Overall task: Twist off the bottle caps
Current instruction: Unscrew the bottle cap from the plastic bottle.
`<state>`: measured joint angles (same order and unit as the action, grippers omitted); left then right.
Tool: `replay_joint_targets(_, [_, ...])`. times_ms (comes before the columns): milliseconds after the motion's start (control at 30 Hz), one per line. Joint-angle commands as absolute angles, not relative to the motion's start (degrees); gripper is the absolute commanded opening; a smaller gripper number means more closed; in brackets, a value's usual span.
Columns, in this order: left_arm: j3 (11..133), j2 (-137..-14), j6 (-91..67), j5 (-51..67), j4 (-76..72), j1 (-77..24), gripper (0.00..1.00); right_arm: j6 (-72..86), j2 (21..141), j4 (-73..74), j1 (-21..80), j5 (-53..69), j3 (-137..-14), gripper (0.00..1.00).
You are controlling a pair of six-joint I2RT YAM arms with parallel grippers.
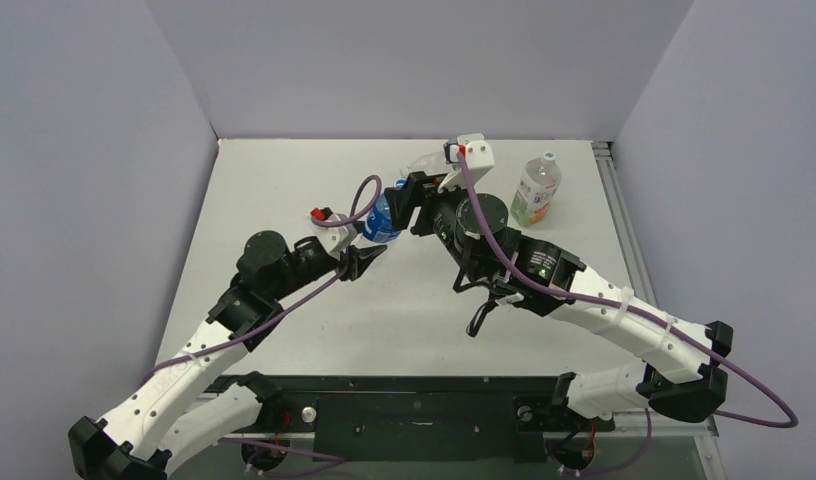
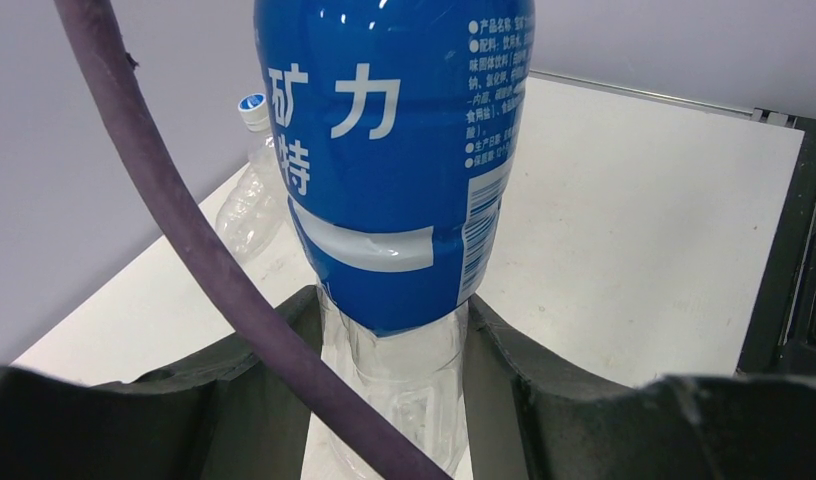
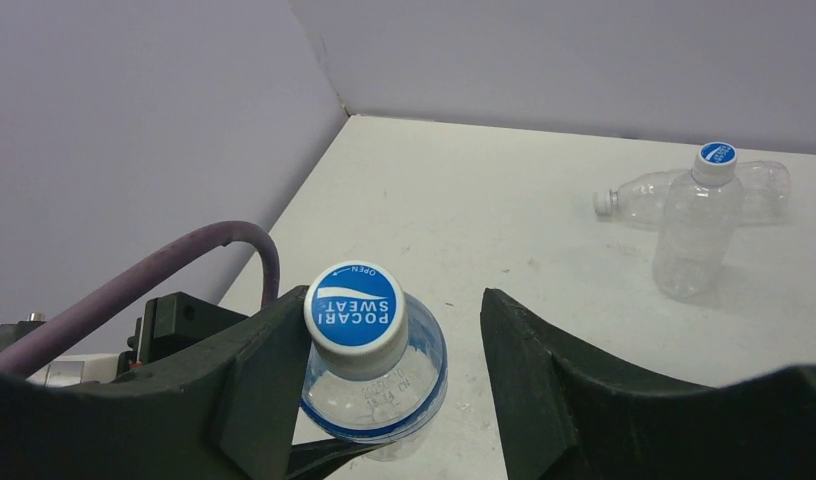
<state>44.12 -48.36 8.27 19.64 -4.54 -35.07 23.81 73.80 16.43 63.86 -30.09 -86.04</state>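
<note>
Blue-labelled bottle, cap facing right fingers, base in left fingers

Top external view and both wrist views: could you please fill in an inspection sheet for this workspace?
Surface: white table, faintly scuffed.
Job's things: blue-labelled bottle held up, blue cap on it; plain bottle upright, blue-capped; second plain bottle lying behind it, white cap on; orange-and-green-labelled bottle upright, white cap on.
Clutter: nothing seen.
Grippers: left gripper shut on the blue-labelled bottle's clear lower part; right gripper open, astride the blue cap.
Cables: purple cable crosses in front of the held bottle; another runs along the right arm.
Surroundings: grey walls on three sides.
</note>
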Motion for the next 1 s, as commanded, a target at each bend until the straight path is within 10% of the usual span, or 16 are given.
replay_joint_targets(0, [44.1, -47.2, 10.6, 2.1, -1.7, -35.1, 0.0, 24.2, 73.3, 13.4, 64.2, -31.0, -87.8, 0.56])
replay_joint_targets(967, [43.3, -47.0, 5.2, 7.5, -0.1, -34.9, 0.0, 20.6, 66.0, 9.0, 58.4, -19.5, -82.0, 0.0])
